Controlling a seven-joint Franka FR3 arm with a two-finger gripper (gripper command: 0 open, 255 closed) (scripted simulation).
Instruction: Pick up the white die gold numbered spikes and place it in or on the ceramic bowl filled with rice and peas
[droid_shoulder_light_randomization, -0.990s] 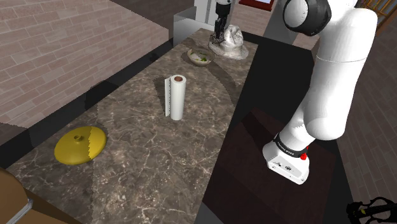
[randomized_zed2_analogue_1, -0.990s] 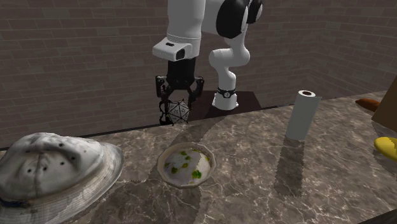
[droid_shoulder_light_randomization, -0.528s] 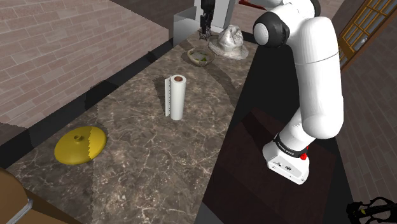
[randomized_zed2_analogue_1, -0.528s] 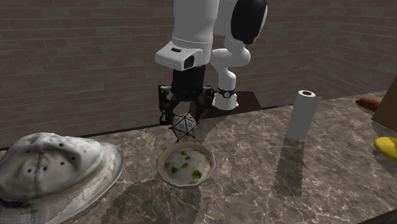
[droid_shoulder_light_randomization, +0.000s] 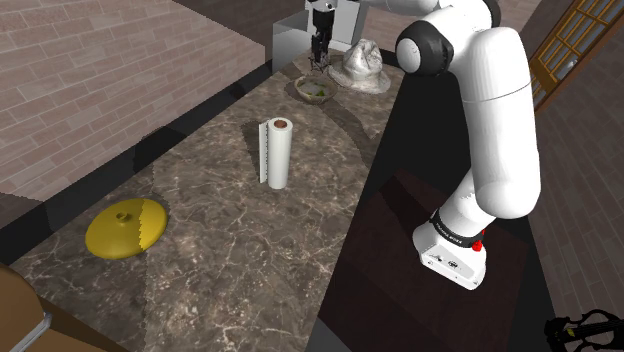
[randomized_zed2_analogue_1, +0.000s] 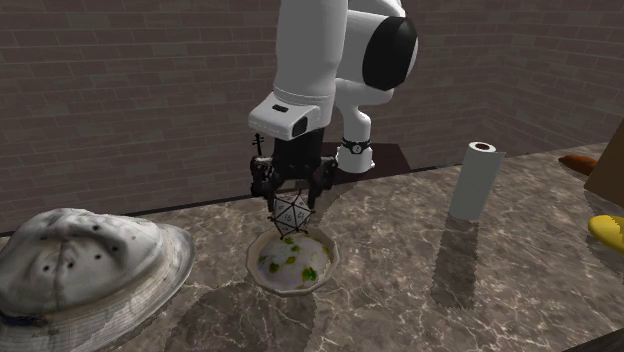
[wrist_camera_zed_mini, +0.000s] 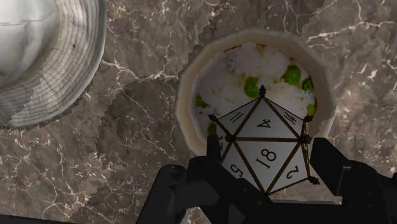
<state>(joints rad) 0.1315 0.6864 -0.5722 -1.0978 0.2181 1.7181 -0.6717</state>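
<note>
— What does it all stand on?
— A dark marbled stone counter (droid_shoulder_light_randomization: 230, 235), with brown brick walls (randomized_zed2_analogue_1: 120, 90) around it.
— And the all-black gripper (randomized_zed2_analogue_1: 291, 190)?
— Its fingers pinch the white many-sided die with gold edges and spiked corners (wrist_camera_zed_mini: 264, 149), which hangs just above the pale round bowl of rice and peas (wrist_camera_zed_mini: 186, 95). I cannot tell whether its lowest spike touches the rice.
— Any room nearby?
— A floppy off-white hat (randomized_zed2_analogue_1: 80, 260) lies just beside the bowl, near the counter's far end in the shoulder view. Bare stone runs from there to the upright white paper towel roll (droid_shoulder_light_randomization: 276, 152), then on to a domed yellow lid (droid_shoulder_light_randomization: 125, 228).
— Anything unclear?
— In the shoulder view the die is too small to make out, and the second exterior view's right edge cuts the lid off
</note>
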